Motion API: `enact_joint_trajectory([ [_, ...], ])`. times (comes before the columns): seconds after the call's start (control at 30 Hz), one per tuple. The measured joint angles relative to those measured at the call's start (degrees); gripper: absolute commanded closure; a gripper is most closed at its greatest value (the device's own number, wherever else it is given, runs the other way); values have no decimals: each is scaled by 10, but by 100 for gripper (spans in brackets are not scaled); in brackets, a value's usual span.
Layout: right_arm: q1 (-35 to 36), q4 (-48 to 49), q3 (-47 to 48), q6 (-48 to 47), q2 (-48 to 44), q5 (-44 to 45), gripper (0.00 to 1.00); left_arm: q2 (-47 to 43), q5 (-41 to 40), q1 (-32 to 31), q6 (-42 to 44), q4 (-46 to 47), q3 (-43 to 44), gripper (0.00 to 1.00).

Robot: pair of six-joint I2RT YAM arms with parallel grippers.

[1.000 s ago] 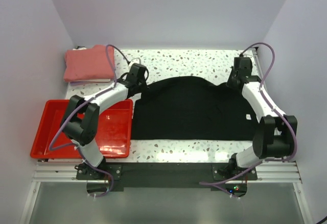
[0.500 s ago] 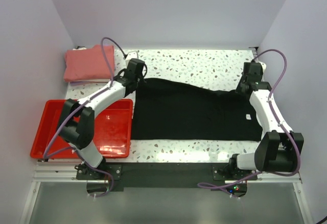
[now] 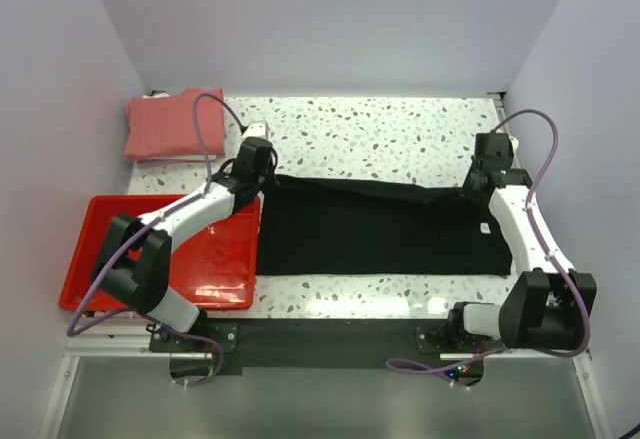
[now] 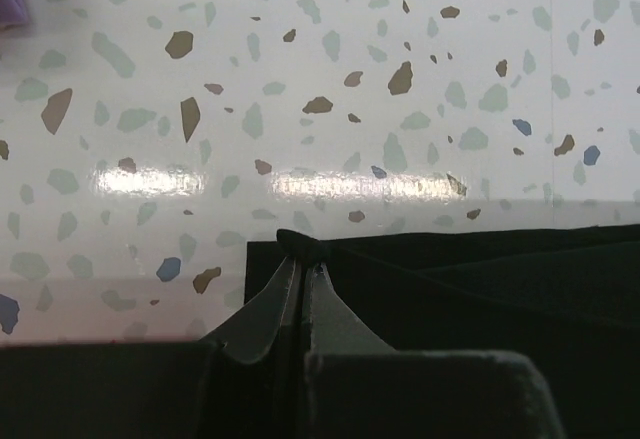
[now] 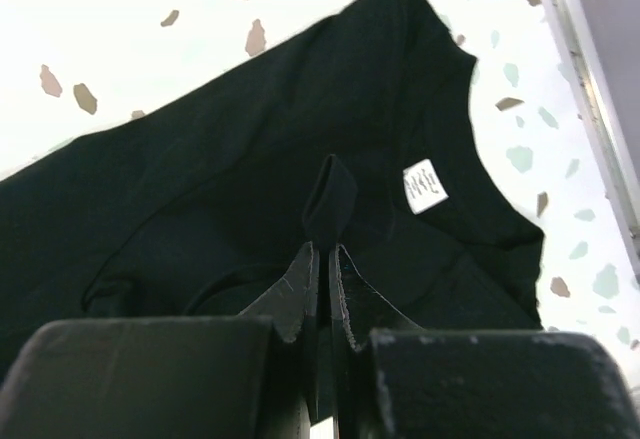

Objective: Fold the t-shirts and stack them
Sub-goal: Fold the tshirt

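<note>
Your left arm rises from its base, bends sharply at the elbow above the red tray (image 3: 100, 259), and stretches its forearm over the tray toward the far-left corner of the black t-shirt (image 3: 380, 234). The left end effector (image 3: 266, 175) is closed, pinching that corner; in the left wrist view, its tips (image 4: 303, 259) meet on a small bunch of black cloth at the shirt's edge. Your right arm folds at the elbow near its base and reaches forward along the right side of the surface (image 3: 380, 129). The right end effector (image 3: 472, 189) is also closed on the black t-shirt, and its wrist view shows a pinched peak of fabric standing up between the tips (image 5: 323, 249), just beside the white label (image 5: 422, 185). The black t-shirt lies as a wide flat band across the middle of the surface, its left edge just beside the tray. The folded pink t-shirt (image 3: 172, 124) sits in the far-left corner, apart from the black one.
</note>
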Motion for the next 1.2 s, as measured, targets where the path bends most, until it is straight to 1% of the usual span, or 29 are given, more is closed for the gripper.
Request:
enact_joint_trajectory([
  [0.23,0,-29,-1,2,-23,14,100,-42,23,-3,3,26,-54,100],
  [0.43,0,-38,-3,3,-25,23,100,-47,33,-13,2,31,-79,100],
  [0.63,0,-45,-19,4,-25,26,100,-47,8,-39,-18,30,-95,100],
  [0.77,0,-47,-27,9,-21,30,98,-48,-11,-41,-36,26,-101,100],
  [0.8,0,-50,-27,11,-17,34,97,-49,-15,-42,-42,24,-103,99],
  [0.83,0,-53,-27,14,-13,38,95,-49,-19,-42,-45,22,-104,95],
  [0.9,0,-60,-29,20,-8,43,94,-49,-25,-45,-49,16,-104,91],
  [0.93,0,-64,-30,24,-7,47,89,-49,-27,-46,-51,14,-105,87],
  [1.0,0,-72,-33,32,-7,52,81,-51,-32,-50,-57,11,-105,81],
  [1.03,0,-75,-35,35,-8,53,79,-53,-37,-54,-60,9,-105,74],
  [1.07,0,-79,-38,38,-10,53,76,-57,-40,-58,-61,4,-105,71],
  [1.1,0,-87,-40,42,-13,53,70,-61,-44,-64,-63,-3,-105,69],
  [1.13,0,-92,-43,44,-19,53,60,-65,-49,-70,-66,-9,-104,67],
  [1.17,0,-96,-44,48,-24,54,56,-70,-53,-75,-70,-17,-103,64],
  [1.2,0,-103,-45,49,-33,56,54,-75,-58,-80,-72,-25,-102,59],
])
